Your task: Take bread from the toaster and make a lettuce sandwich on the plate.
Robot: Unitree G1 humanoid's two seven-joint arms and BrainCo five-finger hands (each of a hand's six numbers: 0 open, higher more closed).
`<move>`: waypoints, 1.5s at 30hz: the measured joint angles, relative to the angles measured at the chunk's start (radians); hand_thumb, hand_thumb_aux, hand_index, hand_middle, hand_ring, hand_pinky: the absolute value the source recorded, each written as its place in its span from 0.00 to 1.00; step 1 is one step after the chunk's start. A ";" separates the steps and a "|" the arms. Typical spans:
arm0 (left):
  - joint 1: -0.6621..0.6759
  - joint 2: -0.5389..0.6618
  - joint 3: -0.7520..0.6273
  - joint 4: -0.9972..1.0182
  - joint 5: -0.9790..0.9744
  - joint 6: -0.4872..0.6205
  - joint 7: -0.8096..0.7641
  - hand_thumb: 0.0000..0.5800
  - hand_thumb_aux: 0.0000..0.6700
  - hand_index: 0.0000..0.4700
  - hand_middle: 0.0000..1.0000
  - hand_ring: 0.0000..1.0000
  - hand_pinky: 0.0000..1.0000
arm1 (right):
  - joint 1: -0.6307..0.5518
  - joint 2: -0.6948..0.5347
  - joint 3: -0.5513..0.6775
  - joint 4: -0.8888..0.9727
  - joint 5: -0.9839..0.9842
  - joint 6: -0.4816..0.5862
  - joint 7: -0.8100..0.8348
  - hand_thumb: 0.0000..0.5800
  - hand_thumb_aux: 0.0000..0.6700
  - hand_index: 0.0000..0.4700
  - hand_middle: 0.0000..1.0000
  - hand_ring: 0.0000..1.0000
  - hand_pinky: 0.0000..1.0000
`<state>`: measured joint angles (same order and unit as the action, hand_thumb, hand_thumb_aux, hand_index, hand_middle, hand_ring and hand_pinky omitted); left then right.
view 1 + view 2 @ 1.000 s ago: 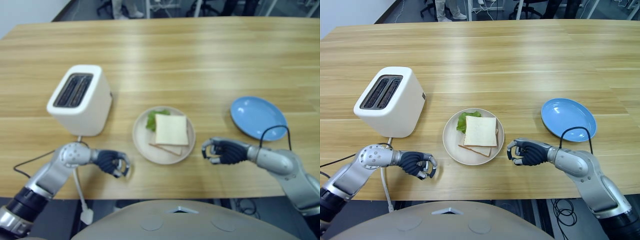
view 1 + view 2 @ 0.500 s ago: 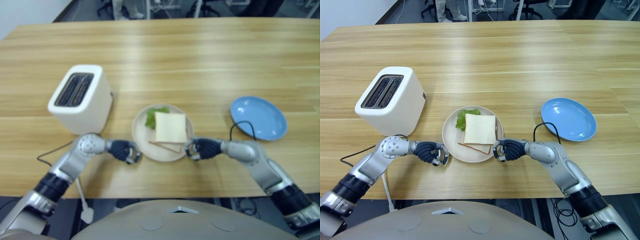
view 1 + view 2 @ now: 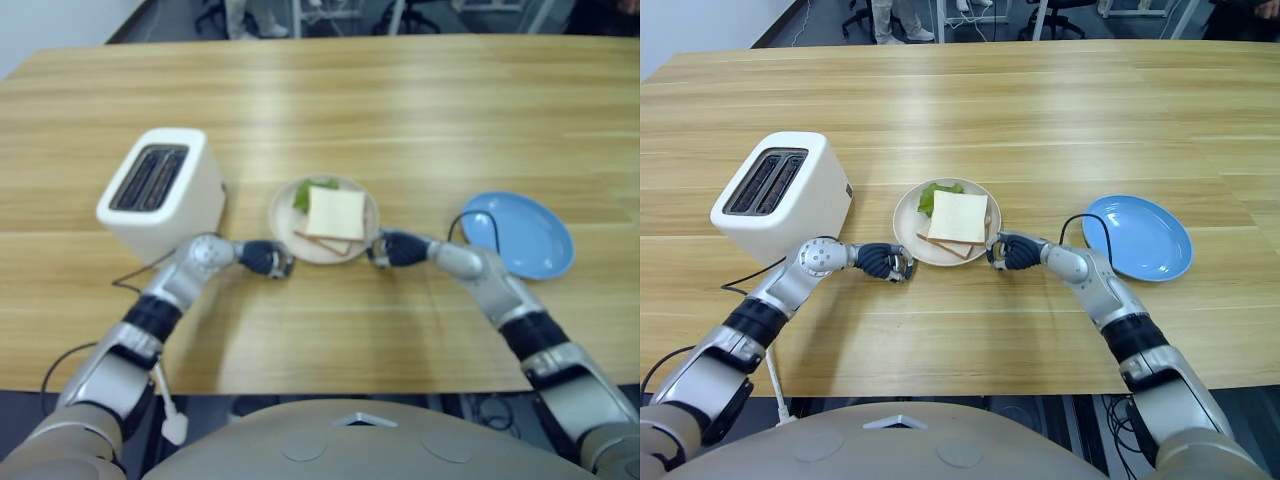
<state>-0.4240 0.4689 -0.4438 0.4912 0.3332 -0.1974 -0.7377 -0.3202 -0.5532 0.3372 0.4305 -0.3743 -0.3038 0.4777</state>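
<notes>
A round beige plate (image 3: 283, 215) sits mid-table with a sandwich on it: a white bread slice (image 3: 335, 212) lies on top, green lettuce (image 3: 305, 192) pokes out at its far left, and a second slice shows beneath. My left hand (image 3: 265, 258) is curled on the plate's near-left rim. On the near-right rim my right hand (image 3: 392, 249) is curled the same way. The white toaster (image 3: 160, 195) stands left of the plate, and its two slots look dark.
A blue plate (image 3: 517, 235) lies to the right, close behind my right forearm. The toaster's cable (image 3: 160, 380) runs down to the front table edge at the left. Wide bare wood stretches beyond the plate.
Both hands came in from the sides to the beige plate's rim. They then moved away from me with it, so the plate and sandwich now sit farther back on the table.
</notes>
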 measured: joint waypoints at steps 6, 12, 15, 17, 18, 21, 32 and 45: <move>-0.109 -0.071 -0.012 0.193 0.033 -0.060 0.076 1.00 1.00 0.98 1.00 1.00 1.00 | -0.125 0.051 0.002 0.228 -0.010 -0.092 -0.101 1.00 1.00 0.98 1.00 1.00 1.00; -0.141 -0.084 -0.012 0.264 0.065 -0.104 0.147 0.81 0.57 0.56 1.00 1.00 1.00 | -0.188 0.064 0.010 0.361 -0.042 -0.151 -0.185 1.00 1.00 0.98 1.00 1.00 1.00; -0.101 -0.040 -0.005 0.192 0.085 -0.103 0.174 0.00 0.00 0.00 0.47 0.47 0.47 | -0.158 0.045 -0.011 0.322 -0.040 -0.174 -0.219 0.81 0.56 0.55 0.41 0.41 0.41; -0.025 0.013 0.035 0.072 0.081 -0.074 0.188 0.00 0.00 0.00 0.00 0.00 0.00 | -0.097 0.011 -0.062 0.236 -0.014 -0.176 -0.234 0.00 0.00 0.00 0.00 0.00 0.00; 0.022 0.033 0.073 0.005 0.061 -0.056 0.193 0.00 0.00 0.00 0.00 0.00 0.00 | -0.055 -0.003 -0.096 0.176 0.014 -0.175 -0.237 0.00 0.00 0.00 0.00 0.00 0.00; 0.124 0.038 0.203 -0.208 -0.032 -0.001 0.230 0.00 0.00 0.00 0.00 0.00 0.00 | 0.047 -0.004 -0.189 -0.017 0.110 -0.157 -0.240 0.00 0.00 0.00 0.00 0.00 0.00; 0.314 -0.373 0.436 -0.495 -0.425 0.100 0.457 0.00 0.00 0.00 0.00 0.00 0.00 | 0.161 0.236 -0.344 -0.284 0.345 0.020 -0.298 0.00 0.00 0.00 0.00 0.00 0.00; 0.233 -0.443 0.541 -0.100 -0.444 -0.121 0.582 0.00 0.00 0.00 0.00 0.00 0.00 | 0.186 0.420 -0.420 -0.119 0.463 0.065 -0.331 0.00 0.00 0.00 0.00 0.00 0.00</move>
<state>-0.1908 0.0256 0.0973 0.3917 -0.1107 -0.3186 -0.1552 -0.1346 -0.1331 -0.0826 0.3116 0.0888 -0.2383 0.1468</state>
